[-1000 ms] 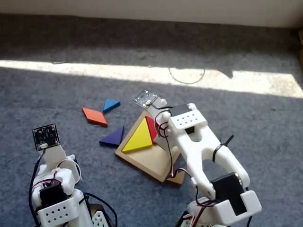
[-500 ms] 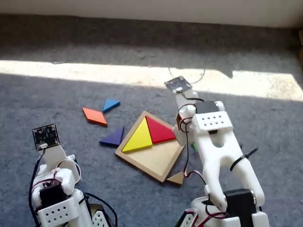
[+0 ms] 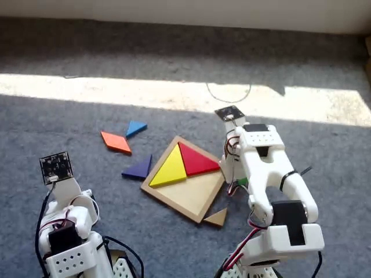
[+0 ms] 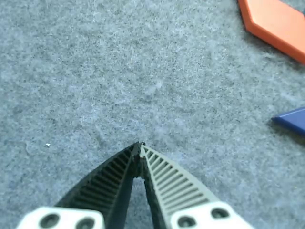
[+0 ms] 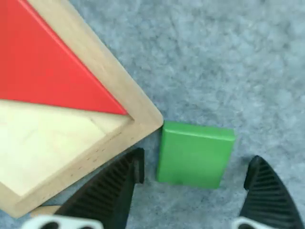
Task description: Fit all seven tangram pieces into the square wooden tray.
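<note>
Right gripper (image 5: 196,162) is spread wide open around the green square (image 5: 195,152), which is parked on the carpet (image 5: 238,57) just beside the wooden tray (image 5: 119,88)'s right corner. Left gripper (image 4: 140,148) is seen pinched closed.

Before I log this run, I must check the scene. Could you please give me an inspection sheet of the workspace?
Surface: grey carpet.
Job's things: wooden tray holds yellow triangle and red triangle; on the carpet outside it lie orange parallelogram, blue triangle, dark blue triangle, tan triangle and green square.
Clutter: nothing seen.
Grippers: left gripper, jaws shut, over bare carpet; right gripper, jaws open, one on either side of the green square.
Cables: thin wire loop on the carpet beyond the tray; wires along both arms.
Surroundings: sunlit band across the carpet; pale wall behind.
</note>
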{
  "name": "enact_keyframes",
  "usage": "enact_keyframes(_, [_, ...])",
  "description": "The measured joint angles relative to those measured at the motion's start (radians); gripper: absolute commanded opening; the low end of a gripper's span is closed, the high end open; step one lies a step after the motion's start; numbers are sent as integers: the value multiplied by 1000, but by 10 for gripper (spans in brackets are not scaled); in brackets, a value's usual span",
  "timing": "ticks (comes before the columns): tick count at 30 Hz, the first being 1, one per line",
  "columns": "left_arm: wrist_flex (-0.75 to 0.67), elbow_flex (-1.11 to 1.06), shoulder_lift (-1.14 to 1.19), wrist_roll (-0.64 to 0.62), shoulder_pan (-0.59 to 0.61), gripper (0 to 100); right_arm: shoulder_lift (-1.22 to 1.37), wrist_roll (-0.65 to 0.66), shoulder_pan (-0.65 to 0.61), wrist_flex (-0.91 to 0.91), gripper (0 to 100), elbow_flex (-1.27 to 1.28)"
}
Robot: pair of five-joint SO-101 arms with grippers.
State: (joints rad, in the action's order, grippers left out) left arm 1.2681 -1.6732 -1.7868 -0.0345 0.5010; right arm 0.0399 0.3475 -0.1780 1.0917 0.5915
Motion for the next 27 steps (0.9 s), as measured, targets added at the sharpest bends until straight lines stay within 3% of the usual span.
enact_keyframes(9, [0,0,0,0,0,6,-5,-3,17,-28,4,-5])
enact_keyframes(20, [0,0,0,0,0,6,-371,-3,6,124,5,0])
enact_keyframes(27, [0,0,0,0,0,6,-474,-55,-226,216,9,6])
